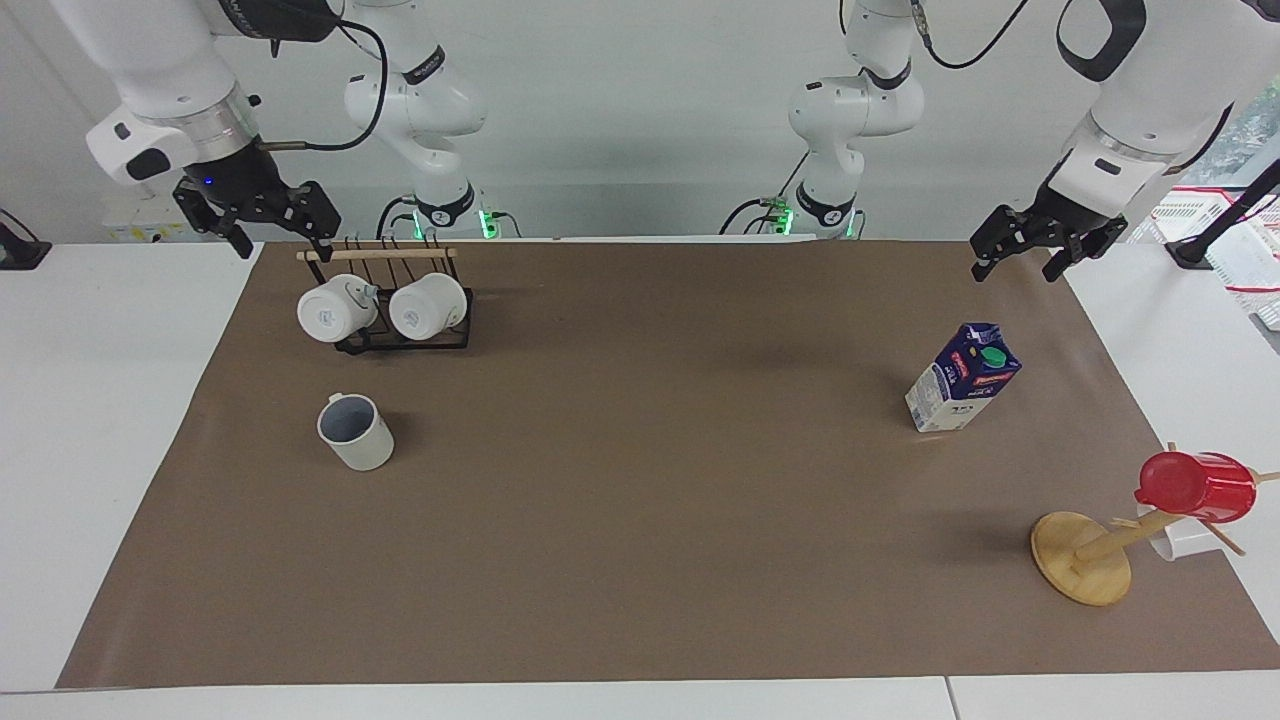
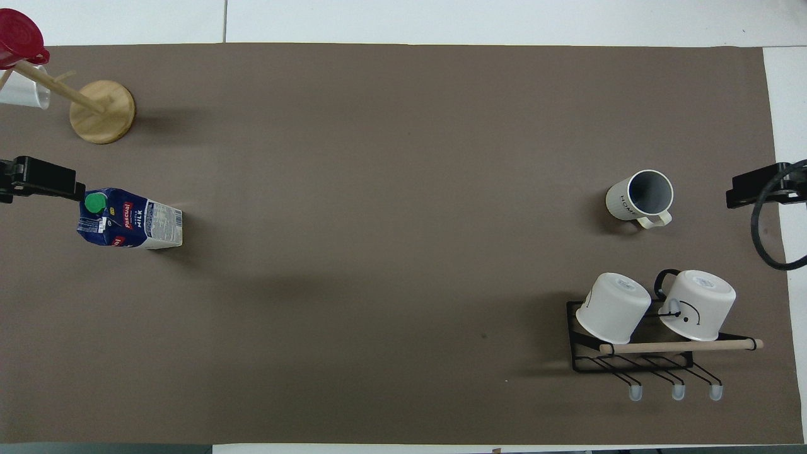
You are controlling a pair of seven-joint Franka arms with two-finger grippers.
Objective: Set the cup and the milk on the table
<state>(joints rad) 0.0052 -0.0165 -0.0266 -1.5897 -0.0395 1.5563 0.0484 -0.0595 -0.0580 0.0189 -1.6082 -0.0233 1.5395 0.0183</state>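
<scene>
We see the left gripper (image 1: 1020,264) raised over the paper's edge at the left arm's end of the table, its fingers spread and holding nothing, the wrist tilted down toward the sheet. The right gripper (image 1: 277,240) hangs over the paper's edge at the right arm's end, off to the side of the black mug rack (image 1: 405,335), fingers also spread and empty.

The milk carton (image 1: 962,378) stands upright on the brown paper of the table (image 1: 640,560), below the left gripper and apart from it: dark blue top, white lower part, green round cap, red label. The cup (image 1: 356,432), off-white with a grey-blue inside and a small handle, stands upright on the paper, farther from the robots than the rack with its two white mugs (image 1: 385,308). A wooden mug tree (image 1: 1085,555) bears a red cup (image 1: 1195,487).
</scene>
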